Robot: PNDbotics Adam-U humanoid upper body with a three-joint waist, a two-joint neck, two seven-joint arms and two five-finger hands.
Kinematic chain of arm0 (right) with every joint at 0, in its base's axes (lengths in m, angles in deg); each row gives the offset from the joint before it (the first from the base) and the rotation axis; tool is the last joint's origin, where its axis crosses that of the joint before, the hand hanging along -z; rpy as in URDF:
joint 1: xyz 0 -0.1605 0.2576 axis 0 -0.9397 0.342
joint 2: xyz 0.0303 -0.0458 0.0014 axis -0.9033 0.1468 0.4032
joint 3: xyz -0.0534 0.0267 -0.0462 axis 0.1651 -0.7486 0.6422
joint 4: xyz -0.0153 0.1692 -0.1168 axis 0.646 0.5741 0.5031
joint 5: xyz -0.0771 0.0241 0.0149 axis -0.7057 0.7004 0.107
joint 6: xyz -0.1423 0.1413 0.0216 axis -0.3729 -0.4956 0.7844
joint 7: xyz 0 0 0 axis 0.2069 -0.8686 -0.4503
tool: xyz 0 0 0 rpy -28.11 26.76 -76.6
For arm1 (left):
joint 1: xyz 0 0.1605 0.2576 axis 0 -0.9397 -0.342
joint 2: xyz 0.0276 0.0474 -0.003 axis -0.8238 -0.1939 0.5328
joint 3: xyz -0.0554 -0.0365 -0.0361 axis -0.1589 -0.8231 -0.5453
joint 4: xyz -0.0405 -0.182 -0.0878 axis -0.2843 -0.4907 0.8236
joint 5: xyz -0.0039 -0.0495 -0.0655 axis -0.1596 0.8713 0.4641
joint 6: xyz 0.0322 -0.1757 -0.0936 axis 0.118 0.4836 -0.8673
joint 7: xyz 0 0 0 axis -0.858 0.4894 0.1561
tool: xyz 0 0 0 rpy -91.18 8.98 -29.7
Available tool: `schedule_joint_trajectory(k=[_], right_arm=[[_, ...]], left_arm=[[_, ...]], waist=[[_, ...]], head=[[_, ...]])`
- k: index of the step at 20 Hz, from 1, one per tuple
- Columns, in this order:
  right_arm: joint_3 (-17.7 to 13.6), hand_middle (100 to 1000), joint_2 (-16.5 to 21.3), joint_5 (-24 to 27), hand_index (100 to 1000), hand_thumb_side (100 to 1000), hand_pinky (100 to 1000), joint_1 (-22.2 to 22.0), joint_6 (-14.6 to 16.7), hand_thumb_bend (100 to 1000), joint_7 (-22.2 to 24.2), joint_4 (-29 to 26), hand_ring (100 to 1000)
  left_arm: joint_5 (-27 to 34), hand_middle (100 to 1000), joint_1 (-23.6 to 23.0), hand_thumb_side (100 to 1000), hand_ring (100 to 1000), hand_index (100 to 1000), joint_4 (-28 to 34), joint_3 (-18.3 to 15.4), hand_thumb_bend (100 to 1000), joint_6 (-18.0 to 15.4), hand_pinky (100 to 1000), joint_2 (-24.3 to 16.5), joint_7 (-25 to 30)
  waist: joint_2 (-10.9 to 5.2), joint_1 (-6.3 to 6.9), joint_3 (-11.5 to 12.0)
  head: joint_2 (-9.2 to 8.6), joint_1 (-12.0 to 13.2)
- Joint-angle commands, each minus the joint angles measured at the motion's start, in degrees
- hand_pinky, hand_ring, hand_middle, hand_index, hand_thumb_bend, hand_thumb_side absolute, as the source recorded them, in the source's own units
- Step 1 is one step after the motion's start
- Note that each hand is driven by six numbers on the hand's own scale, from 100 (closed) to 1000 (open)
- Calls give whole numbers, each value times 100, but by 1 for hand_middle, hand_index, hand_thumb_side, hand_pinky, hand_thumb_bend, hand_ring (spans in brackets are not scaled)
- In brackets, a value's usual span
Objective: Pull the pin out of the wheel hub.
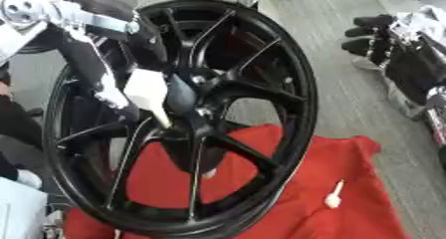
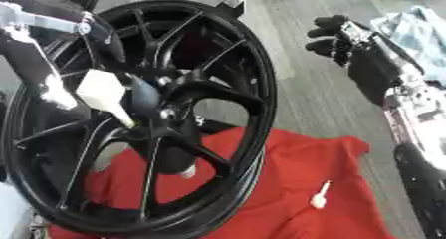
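My worry from here is the pull direction: the white pin sits with its tapered tip down at a bolt hole beside the centre of the wheel hub, and if I draw it sideways rather than along its own line it could jam in the bore or tip the wheel, which lies face up over the red cloth with nothing else visibly bracing it. My left hand reaches in from the upper left across the spokes and lies against the pin's broad upper end, but I cannot tell whether its fingers are closed round the pin or only resting beside it, so a slip off that smooth head is possible. My right hand hangs well apart at the upper right, fingers open and holding nothing. The pin looks like a pale plastic piece, wide and blocky on top, narrowing to a thin point. A second small white pin-like piece lies loose on the cloth.
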Motion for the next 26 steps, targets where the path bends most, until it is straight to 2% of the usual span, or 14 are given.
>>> schedule_joint_trajectory(k=[1, 6, 12, 13, 18, 20, 23, 26], right_arm=[[-27, 736, 187, -6, 827, 735, 922, 64, 1, 100, 11, -51, 762], [-25, 736, 187, -12, 827, 735, 922, 64, -2, 100, 12, -50, 762], [-25, 736, 187, -10, 827, 735, 922, 67, -4, 100, 12, -49, 762], [-25, 737, 187, -11, 827, 737, 922, 67, -4, 100, 12, -49, 762], [-20, 737, 187, -19, 827, 737, 922, 67, -6, 100, 13, -43, 762], [-20, 737, 187, -17, 827, 736, 922, 71, -7, 100, 14, -43, 762], [-19, 737, 187, -15, 827, 737, 922, 75, -9, 100, 15, -42, 762], [-17, 737, 187, -20, 827, 737, 923, 77, -10, 100, 16, -41, 762]], left_arm=[[64, 821, 87, 461, 873, 849, 27, -148, 661, -23, 931, -115, -6], [308, 796, 101, 416, 851, 824, 154, -164, 641, 78, 911, -112, -6], [376, 796, 99, 416, 851, 824, 199, -135, 641, 104, 911, -127, -6], [377, 775, 99, 245, 838, 804, 202, -131, 571, 103, 897, -125, -6], [344, 761, 87, 182, 828, 789, 180, -97, 502, 73, 887, -76, -6], [352, 759, 88, 206, 825, 788, 170, -113, 470, 104, 883, -54, -6], [418, 757, 87, 234, 822, 788, 189, -125, 469, 168, 881, -33, -6], [460, 755, 92, 219, 822, 782, 225, -110, 471, 212, 881, -24, -6]], waist=[[-98, -34, -5], [-98, -31, -9], [-97, -30, -11], [-96, -30, -12], [-90, -32, -23], [-91, -32, -27], [-89, -31, -33], [-88, -29, -38]], head=[[-52, 9], [-48, 11], [-50, 13], [-51, 15], [-54, 39], [-57, 44], [-58, 49], [-59, 51]])
